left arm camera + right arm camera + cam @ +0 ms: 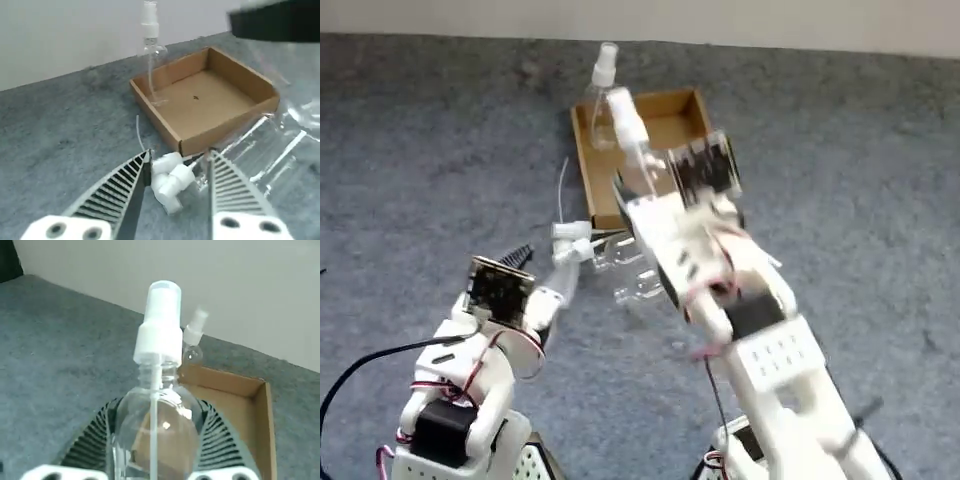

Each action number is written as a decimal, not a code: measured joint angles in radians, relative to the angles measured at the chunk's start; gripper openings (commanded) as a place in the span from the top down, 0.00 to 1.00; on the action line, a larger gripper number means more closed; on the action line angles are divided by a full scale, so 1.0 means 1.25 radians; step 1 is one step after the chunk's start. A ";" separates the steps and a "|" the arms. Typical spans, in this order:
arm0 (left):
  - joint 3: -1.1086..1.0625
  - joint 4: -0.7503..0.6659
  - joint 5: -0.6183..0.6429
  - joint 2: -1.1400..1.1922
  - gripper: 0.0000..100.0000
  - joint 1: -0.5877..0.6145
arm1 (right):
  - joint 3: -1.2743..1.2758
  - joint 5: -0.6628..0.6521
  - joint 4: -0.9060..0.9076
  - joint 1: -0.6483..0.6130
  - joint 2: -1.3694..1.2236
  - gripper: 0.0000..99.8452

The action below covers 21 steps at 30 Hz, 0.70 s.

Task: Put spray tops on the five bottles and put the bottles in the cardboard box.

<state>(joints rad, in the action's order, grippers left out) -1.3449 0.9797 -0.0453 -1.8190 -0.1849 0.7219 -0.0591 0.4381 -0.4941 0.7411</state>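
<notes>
Progress, judged from what is in view: roughly one bottle of five is finished.

1. One capped bottle stands upright inside the cardboard box, in a far corner. Count this one done.
2. Your right gripper has its fingers clamped on the body of a second bottle. Its spray top is seated. In the high view it hangs over the box's near edge and is not yet set down.
3. Clear uncapped bottles lie on their sides just in front of the box. The exact count is unclear; at least two.
4. Your left gripper has its fingers spread either side of a cluster of loose spray tops on the counter, beside those bottles.

Outstanding: place the held bottle, then cap and box the rest.

Surroundings: the counter carries a grey, carpet-like covering, and a plain pale wall runs behind the box.
</notes>
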 measured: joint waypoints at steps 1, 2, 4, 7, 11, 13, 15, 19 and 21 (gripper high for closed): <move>0.012 0.015 -0.006 0.000 0.78 -0.017 | -0.044 0.004 0.000 -0.002 -0.059 1.00; 0.026 0.028 -0.011 -0.002 0.78 -0.033 | -0.083 0.005 0.000 -0.011 -0.114 1.00; 0.043 0.041 -0.017 -0.002 0.78 -0.050 | -0.152 0.005 0.001 -0.036 -0.216 1.00; 0.052 0.042 -0.017 -0.002 0.75 -0.064 | -0.227 0.010 0.042 -0.077 -0.314 1.00; 0.052 0.036 -0.017 -0.002 0.73 -0.061 | -0.277 0.059 0.081 -0.108 -0.324 1.00; 0.052 0.011 -0.017 -0.001 0.73 -0.061 | -0.284 0.101 0.082 -0.113 -0.307 1.00; 0.045 -0.028 -0.017 0.000 0.73 -0.064 | -0.282 0.128 0.097 -0.113 -0.269 1.00; 0.042 -0.112 0.004 0.098 0.73 -0.063 | -0.221 0.141 0.118 -0.129 -0.153 1.00; 0.056 -0.135 0.012 0.163 0.73 -0.065 | -0.166 0.134 0.118 -0.136 -0.096 1.00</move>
<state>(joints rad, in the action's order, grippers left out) -1.2743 0.8109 -0.0299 -1.6149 -0.2662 0.5148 0.1082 0.5854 -0.6644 0.6214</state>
